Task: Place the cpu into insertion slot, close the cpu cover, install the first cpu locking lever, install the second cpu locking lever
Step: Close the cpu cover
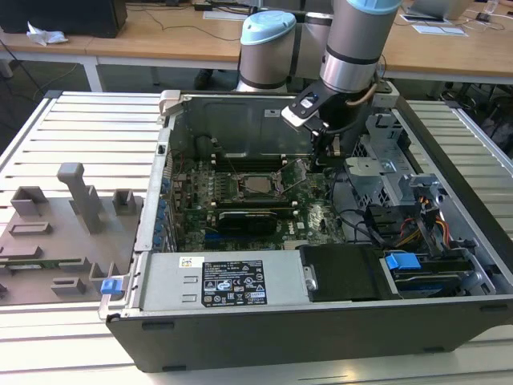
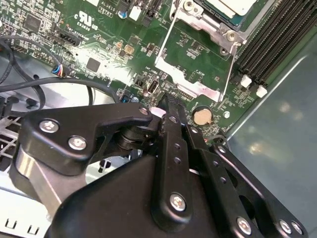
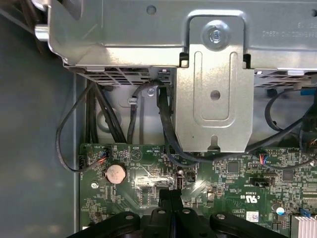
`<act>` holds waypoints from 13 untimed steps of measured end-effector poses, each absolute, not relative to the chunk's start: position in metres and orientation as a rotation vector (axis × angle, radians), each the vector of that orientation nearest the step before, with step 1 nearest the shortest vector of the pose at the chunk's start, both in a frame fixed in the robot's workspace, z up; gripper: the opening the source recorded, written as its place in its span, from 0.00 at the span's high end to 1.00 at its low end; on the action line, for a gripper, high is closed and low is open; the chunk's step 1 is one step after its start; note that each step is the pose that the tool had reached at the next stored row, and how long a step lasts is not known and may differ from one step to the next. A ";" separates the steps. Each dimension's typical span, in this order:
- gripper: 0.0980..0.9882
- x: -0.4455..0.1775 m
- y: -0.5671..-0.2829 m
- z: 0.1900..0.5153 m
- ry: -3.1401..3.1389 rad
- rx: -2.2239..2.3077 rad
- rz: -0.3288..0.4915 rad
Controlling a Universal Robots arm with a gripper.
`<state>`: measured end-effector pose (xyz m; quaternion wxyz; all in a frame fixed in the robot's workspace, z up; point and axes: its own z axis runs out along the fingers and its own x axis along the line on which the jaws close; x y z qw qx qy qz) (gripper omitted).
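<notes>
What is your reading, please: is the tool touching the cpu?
Apart. In the second wrist view the tool ends beside the coin battery, and a wide stretch of green board separates it from the cpu.

A: Gripper position?
B: Gripper (image 1: 327,146) is inside the open computer case (image 1: 240,124), low over the motherboard (image 1: 314,218).
A: And the cpu?
B: The cpu (image 1: 258,186) lies flat in the insertion slot (image 1: 240,192), near the gripper but apart from it, on its exterior view's left. The power supply (image 1: 232,282) is well apart from it, camera side.
</notes>
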<state>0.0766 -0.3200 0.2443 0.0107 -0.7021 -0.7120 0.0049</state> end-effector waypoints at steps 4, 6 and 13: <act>0.99 0.074 -0.320 0.241 -2.222 -2.191 0.015; 0.99 0.069 -0.320 0.241 -2.222 -2.191 0.014; 0.99 0.053 -0.320 0.241 -2.225 -2.194 0.008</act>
